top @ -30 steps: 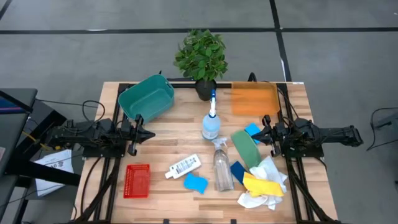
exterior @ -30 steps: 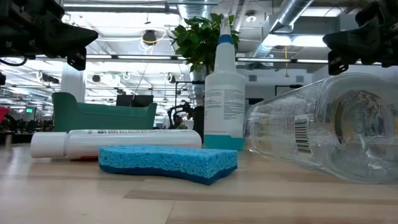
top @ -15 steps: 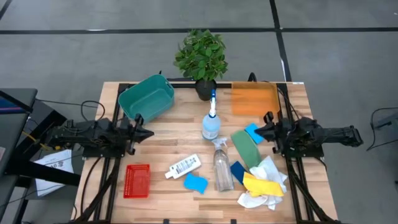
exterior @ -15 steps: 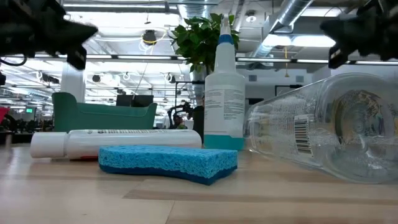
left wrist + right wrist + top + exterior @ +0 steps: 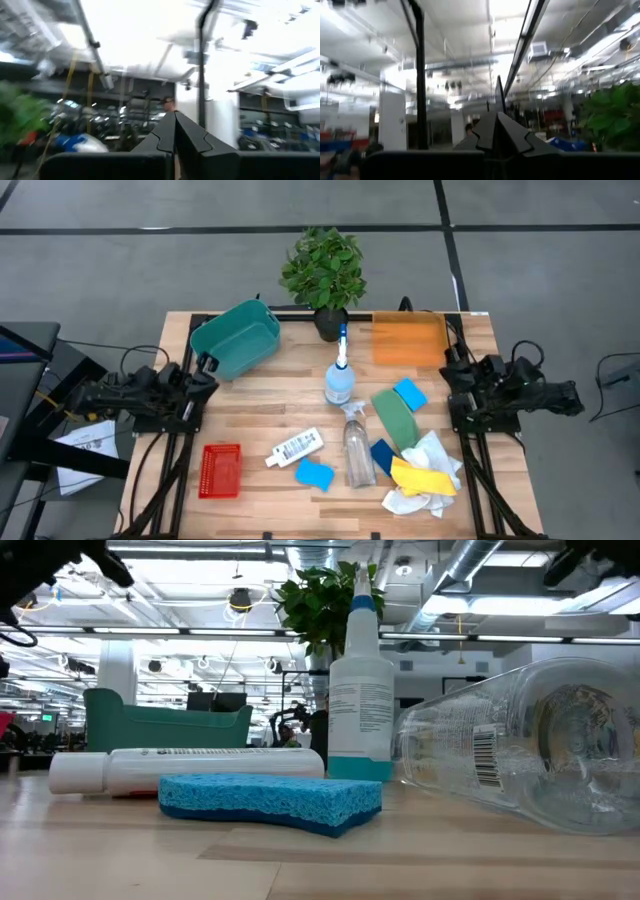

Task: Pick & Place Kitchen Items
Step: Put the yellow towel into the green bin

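Note:
The kitchen items lie mid-table, untouched. One clear spray bottle [image 5: 340, 377] stands upright; another [image 5: 358, 448] lies on its side. A small white labelled bottle [image 5: 295, 446] lies beside a blue sponge [image 5: 315, 474]. A green sponge [image 5: 394, 418], a second blue sponge [image 5: 409, 393] and a yellow sponge [image 5: 420, 477] sit around a white cloth [image 5: 432, 452]. My left gripper [image 5: 206, 364] is shut at the table's left edge, tipped upward and holding nothing [image 5: 175, 131]. My right gripper [image 5: 446, 368] is shut at the right edge, also tipped upward [image 5: 496, 131].
A teal bin [image 5: 237, 338] sits at the far left, an orange tray [image 5: 409, 340] at the far right, a red basket [image 5: 221, 470] at the near left. A potted plant [image 5: 323, 272] stands at the middle of the far edge.
Both grippers have risen and tipped their fingers upward, drawing back toward their own side edges of the table; in the low view they have climbed nearly out of the top. Both stay shut. Nothing on the table has moved.

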`<state>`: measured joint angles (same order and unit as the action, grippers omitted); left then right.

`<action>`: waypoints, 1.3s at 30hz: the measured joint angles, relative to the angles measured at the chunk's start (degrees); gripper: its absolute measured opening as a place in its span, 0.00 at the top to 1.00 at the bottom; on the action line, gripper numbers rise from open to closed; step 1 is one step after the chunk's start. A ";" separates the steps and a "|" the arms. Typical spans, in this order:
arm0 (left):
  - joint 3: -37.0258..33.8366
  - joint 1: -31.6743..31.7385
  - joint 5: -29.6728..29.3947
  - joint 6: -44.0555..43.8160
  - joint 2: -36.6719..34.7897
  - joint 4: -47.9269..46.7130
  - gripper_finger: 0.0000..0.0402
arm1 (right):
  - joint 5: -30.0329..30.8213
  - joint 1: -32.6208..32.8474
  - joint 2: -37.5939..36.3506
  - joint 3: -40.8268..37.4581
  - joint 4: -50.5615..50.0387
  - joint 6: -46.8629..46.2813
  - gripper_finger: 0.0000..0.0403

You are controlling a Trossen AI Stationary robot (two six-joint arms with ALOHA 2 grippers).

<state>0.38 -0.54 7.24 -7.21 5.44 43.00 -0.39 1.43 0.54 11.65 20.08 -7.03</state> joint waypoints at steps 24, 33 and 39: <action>7.78 -5.69 3.76 13.44 18.71 2.27 0.20 | -6.09 1.64 39.49 43.71 -77.62 -12.99 0.34; 7.78 -15.12 3.76 23.48 27.06 11.77 0.27 | -8.55 13.58 46.73 44.25 -80.98 -28.70 0.37; 7.80 -19.90 3.76 24.80 32.73 20.13 0.29 | -3.20 24.06 50.14 44.22 -80.06 -39.84 0.37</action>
<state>8.19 -20.43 11.00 17.58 38.17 63.13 -3.59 25.49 50.68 55.88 -59.98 -46.87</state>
